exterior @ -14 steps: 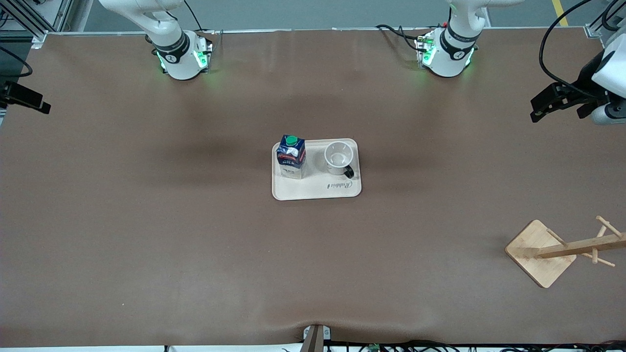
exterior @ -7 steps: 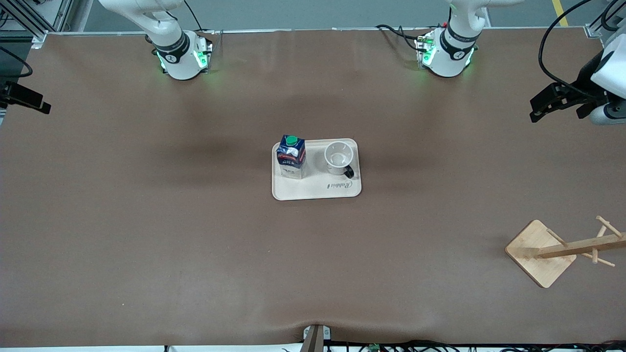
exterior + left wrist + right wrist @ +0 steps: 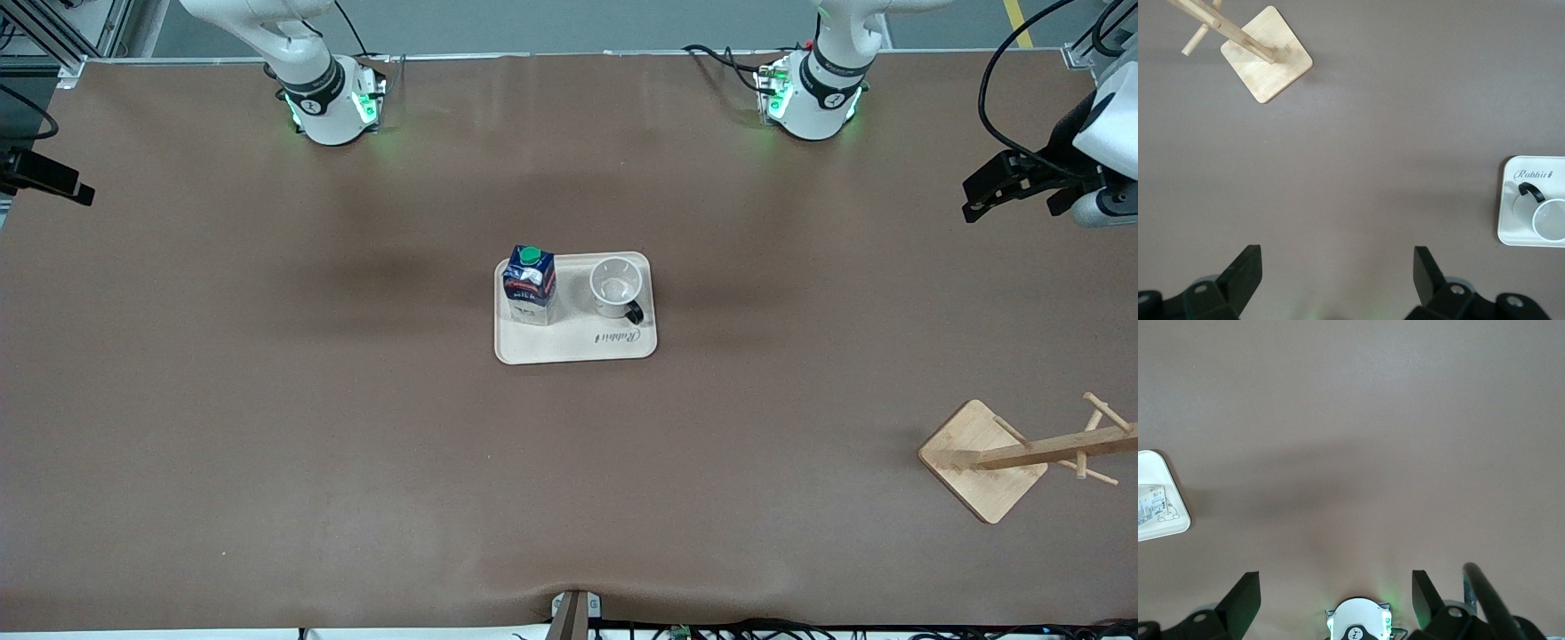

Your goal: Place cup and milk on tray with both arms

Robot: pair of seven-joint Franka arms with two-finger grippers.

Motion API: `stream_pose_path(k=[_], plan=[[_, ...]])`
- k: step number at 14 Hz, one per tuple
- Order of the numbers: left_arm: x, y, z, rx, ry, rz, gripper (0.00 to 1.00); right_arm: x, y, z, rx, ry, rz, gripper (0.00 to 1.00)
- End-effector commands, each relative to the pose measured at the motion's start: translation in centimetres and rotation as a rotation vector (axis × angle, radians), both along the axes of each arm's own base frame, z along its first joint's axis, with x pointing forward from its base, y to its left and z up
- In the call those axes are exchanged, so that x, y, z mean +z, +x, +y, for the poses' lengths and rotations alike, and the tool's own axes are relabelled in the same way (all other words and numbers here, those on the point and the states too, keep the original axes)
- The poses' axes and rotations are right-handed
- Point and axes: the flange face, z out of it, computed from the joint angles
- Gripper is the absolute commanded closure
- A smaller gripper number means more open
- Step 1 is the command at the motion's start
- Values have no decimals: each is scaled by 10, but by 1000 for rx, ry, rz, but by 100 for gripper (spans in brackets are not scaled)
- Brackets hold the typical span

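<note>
Brown desk (image 3: 267,400) fills the front view, and at the frame's centre sits the cream tray (image 3: 575,347) with both items on it: the milk (image 3: 529,286) upright at the tray's end toward the right arm, the cup (image 3: 615,287) upright just beside it toward the left arm's end, its black handle pointing down-frame. Left gripper (image 3: 1013,185) hangs at the right edge of the frame over bare desk, jaws spread wide and holding nothing. Right gripper (image 3: 1337,593) hangs over bare desk near its own base, jaws spread and empty too. Lower right, a wooden stand (image 3: 982,460) rests well apart from the tray.
</note>
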Motion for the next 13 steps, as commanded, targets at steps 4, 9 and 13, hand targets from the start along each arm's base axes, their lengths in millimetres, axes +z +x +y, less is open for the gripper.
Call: stream_pose_path(k=[4,9,13], plan=[[-2,4,-3,-20,-19,12,0,2,-2,-1,-17,15,4,0],[-2,4,-1,-11,-19,12,0,2,-2,-1,-17,16,6,0],[-1,4,-1,-8,-19,11,0,2,-2,-2,-19,16,6,0]])
